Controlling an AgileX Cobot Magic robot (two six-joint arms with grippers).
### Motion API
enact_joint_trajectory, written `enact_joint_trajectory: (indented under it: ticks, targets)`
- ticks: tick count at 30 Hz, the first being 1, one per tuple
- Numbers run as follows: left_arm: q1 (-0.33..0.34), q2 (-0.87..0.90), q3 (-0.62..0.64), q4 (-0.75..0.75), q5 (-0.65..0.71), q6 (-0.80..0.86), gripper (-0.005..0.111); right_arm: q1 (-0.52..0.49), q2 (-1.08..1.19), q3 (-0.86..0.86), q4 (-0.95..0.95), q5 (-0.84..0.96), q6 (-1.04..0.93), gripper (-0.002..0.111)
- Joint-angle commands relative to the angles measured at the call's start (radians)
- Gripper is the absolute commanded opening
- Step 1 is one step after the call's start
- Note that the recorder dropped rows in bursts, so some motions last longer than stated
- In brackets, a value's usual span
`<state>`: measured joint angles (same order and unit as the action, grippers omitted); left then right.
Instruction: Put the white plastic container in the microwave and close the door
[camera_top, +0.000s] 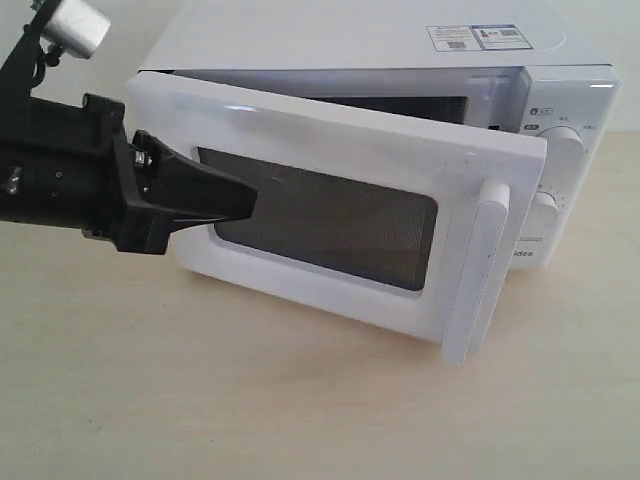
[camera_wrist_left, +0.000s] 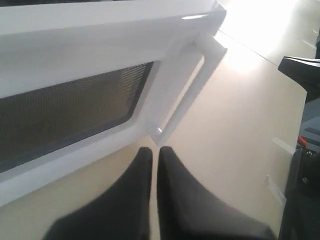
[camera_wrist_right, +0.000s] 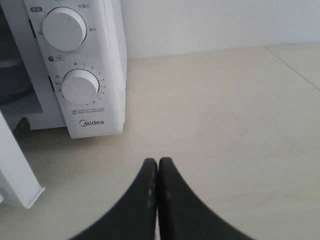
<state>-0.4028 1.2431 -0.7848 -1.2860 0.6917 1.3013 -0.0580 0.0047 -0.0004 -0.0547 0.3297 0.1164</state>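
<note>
The microwave (camera_top: 350, 40) sits on the table (camera_top: 300, 400); its door (camera_top: 330, 135) stands partly open; the left gripper (camera_top: 250, 200), fingers pressed together and empty, is at the door's outer window; the right gripper (camera_wrist_right: 158, 162), likewise closed on nothing, hovers off the microwave's dial side; the white plastic container is hidden from view.

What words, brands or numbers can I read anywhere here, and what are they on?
"Midea": on the microwave front panel, under the lower dial.
Small numbers and characters ringing the lower dial and the upper dial: too small to read.
Stickers on the microwave's top: print too small to read.
</note>
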Motion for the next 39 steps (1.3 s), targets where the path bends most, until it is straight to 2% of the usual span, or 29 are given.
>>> enact_joint_trajectory:
  ticks: [1, 12, 26, 34, 37, 39]
  targets:
    - [-0.005, -0.056, -0.004, -0.025, -0.04, 0.008, 0.004, -0.004, -0.005, 0.0, -0.003, -0.003, 0.001, 0.0]
    - [-0.005, -0.179, -0.004, -0.025, -0.046, 0.008, 0.004, -0.004, -0.005, 0.0, -0.003, -0.003, 0.001, 0.0]
    - [-0.005, -0.2, -0.004, -0.025, -0.054, -0.011, 0.004, -0.004, -0.005, 0.0, -0.003, -0.003, 0.001, 0.0]
    - [-0.005, -0.44, -0.004, -0.026, -0.063, -0.031, 0.004, -0.004, -0.005, 0.0, -0.003, -0.003, 0.001, 0.0]
    - [-0.005, -0.523, -0.004, 0.046, -0.063, -0.105, 0.004, -0.004, -0.005, 0.0, -0.087, -0.067, -0.087, 0.0]
    - [-0.005, -0.555, -0.004, 0.139, -0.063, -0.198, 0.004, -0.004, -0.005, 0.0, -0.106, -0.24, -0.087, 0.0]
